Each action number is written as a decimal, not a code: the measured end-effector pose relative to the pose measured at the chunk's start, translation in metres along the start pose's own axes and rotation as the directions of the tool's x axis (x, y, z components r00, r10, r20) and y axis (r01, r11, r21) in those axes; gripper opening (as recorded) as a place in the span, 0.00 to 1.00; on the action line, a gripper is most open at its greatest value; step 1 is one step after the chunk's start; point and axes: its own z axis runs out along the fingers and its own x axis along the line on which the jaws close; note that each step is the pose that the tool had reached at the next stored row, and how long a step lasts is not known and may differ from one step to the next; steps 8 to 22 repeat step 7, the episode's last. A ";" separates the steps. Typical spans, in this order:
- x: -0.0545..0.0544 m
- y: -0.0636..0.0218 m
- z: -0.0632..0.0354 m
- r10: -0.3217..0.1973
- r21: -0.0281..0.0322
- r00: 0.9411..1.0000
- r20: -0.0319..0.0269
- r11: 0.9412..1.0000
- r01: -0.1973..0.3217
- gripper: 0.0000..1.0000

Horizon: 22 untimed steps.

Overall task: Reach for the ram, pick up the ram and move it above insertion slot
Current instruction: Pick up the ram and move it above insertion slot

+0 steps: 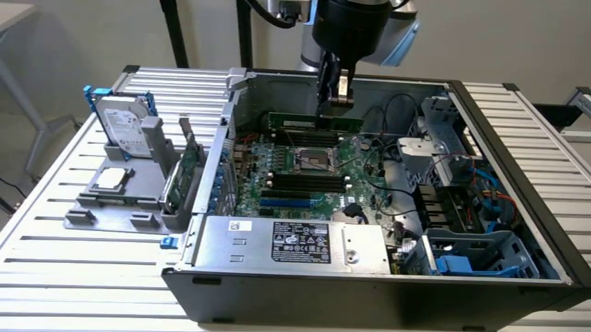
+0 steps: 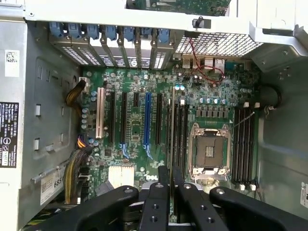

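**Ram held over the motherboard inside the open computer case**

While the arm hangs down into the open computer case (image 1: 517, 207), its jaws (image 1: 334, 104) are clamped on the ram (image 1: 312, 122), a long narrow green stick with black chips that stands on its long edge just under the fingertips. In the exterior view the ram sits at about 12 o'clock from the processor socket (image 1: 314, 158), but it is held high above the memory slots on the socket's near side. Its lower edge hangs clear of the board.

In the wrist view the two black fingers (image 2: 159, 202) stand close together, pinching the thin edge of the ram between them, with the dark memory slots (image 2: 180, 130) running just beside the socket (image 2: 208, 153) beneath. A second bank of slots (image 2: 244, 147) lies on the socket's other side.

Outside the case, at 9 o'clock in the exterior view, a grey holder (image 1: 120, 197) rests on the slatted metal surface (image 1: 55, 256). It carries a hard drive (image 1: 124, 124) standing upright and a wider green card (image 1: 180, 176) set on edge. At 6 o'clock from the motherboard, the power supply (image 1: 295, 242) with its black label fills the near part of the case.
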 end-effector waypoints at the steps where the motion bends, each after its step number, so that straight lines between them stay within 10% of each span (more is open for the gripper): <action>1: 0.000 0.0000 0.0000 0.000 0.000 1.000 0.000 1.000 0.000 0.14; 22: 0.000 0.0000 0.0000 0.000 0.000 1.000 0.000 1.000 0.000 0.14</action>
